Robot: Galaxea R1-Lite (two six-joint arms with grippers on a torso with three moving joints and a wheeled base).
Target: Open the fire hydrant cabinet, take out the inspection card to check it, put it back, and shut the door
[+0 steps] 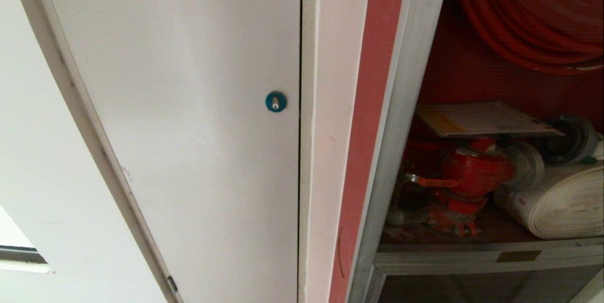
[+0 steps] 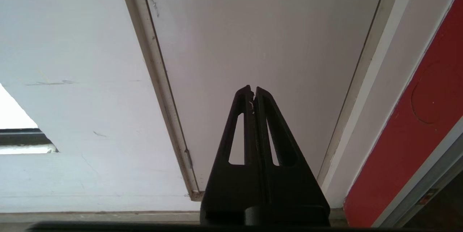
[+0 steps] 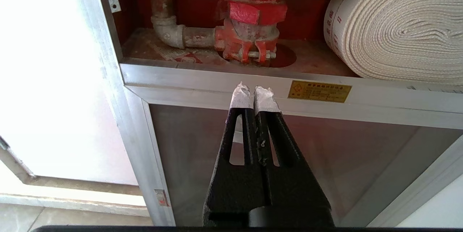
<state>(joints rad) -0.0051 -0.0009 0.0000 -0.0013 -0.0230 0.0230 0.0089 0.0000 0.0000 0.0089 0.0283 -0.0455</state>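
The fire hydrant cabinet (image 1: pixel 401 119) is framed in brushed, matt silver metal. A woven white cloth hose (image 3: pixel 398 29) and a chipped, red-painted metal valve (image 3: pixel 253 18) are seen inside, and a matt paper inspection card (image 1: pixel 481 119).

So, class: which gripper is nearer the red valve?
Right. The right gripper sits shut just below the valve, before the cabinet's sill. The left gripper faces the white panel, valve unseen.
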